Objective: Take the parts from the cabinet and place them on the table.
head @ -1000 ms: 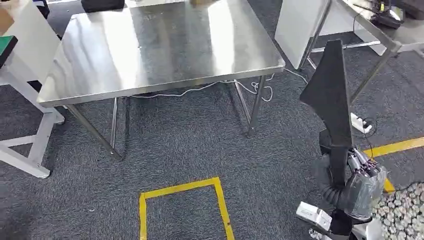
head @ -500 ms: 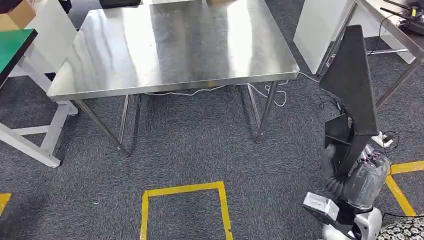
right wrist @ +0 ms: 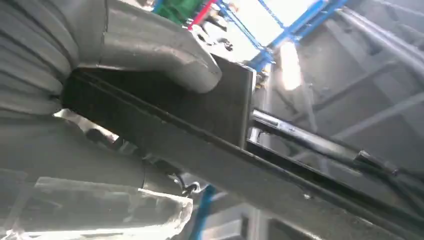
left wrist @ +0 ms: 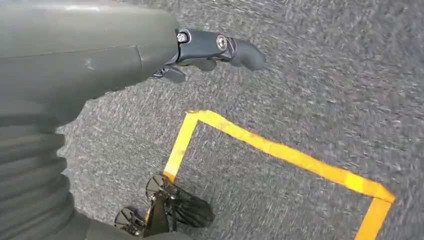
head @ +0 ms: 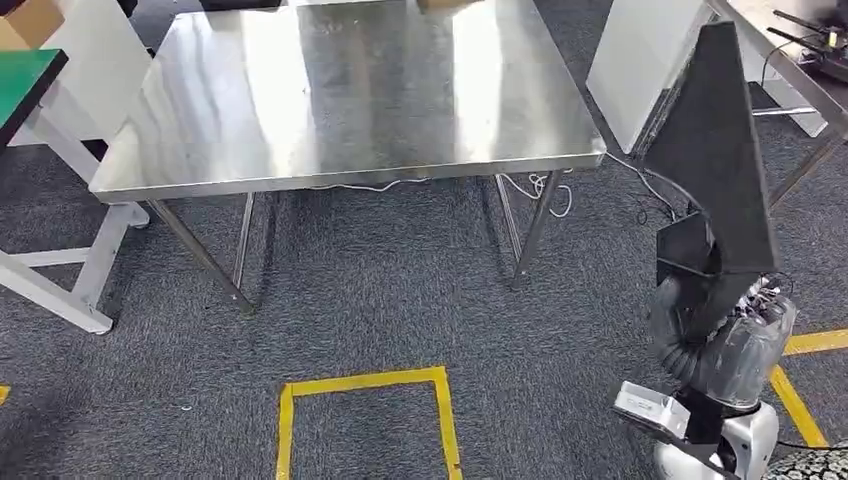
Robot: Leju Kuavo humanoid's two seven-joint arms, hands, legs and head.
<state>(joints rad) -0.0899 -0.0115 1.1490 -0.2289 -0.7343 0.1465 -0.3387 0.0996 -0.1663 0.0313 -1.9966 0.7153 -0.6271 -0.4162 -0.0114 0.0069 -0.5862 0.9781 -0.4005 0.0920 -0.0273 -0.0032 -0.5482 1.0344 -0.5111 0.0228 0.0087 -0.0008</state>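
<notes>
We see the right hand [head: 735, 345] at the lower right of the head view, grasping a black part [head: 715, 160]: a flat, dark, angular panel that rises upright from the hand toward the upper right of the frame. In the right wrist view the thumb [right wrist: 150, 47] presses on the same black part [right wrist: 220, 145], clamping it against the hand.

The steel table [head: 340, 90] occupies the upper centre of the head view, well apart from the held part. Below it, at the lower centre, yellow floor tape [head: 365, 385] marks a rectangle on the grey carpet [head: 400, 300].

In the left wrist view the left hand [left wrist: 125, 60] hangs above the carpet with nothing in it, its fingers [left wrist: 220, 47] extended and released, over the yellow floor tape [left wrist: 280, 152]
</notes>
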